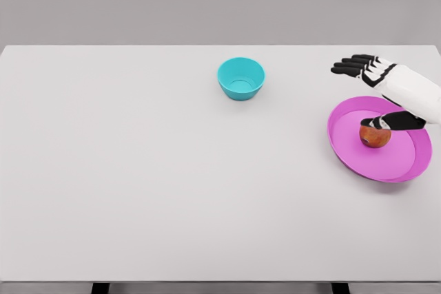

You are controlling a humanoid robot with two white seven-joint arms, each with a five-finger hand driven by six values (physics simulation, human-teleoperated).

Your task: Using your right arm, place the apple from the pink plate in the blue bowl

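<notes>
A red apple [374, 137] sits in the middle of the pink plate [351, 147] at the right side of the white table. My right hand [368, 94] hovers over the plate's far rim, fingers [351, 67] spread toward the left and thumb reaching down close to the apple's top. It is open and holds nothing. The blue bowl [241, 78] stands empty near the table's middle back, well to the left of the hand. The left arm is out of view.
The white table [138, 170] spans the whole view, with its front edge near the bottom and its far edge behind the bowl. The plate lies near the right edge.
</notes>
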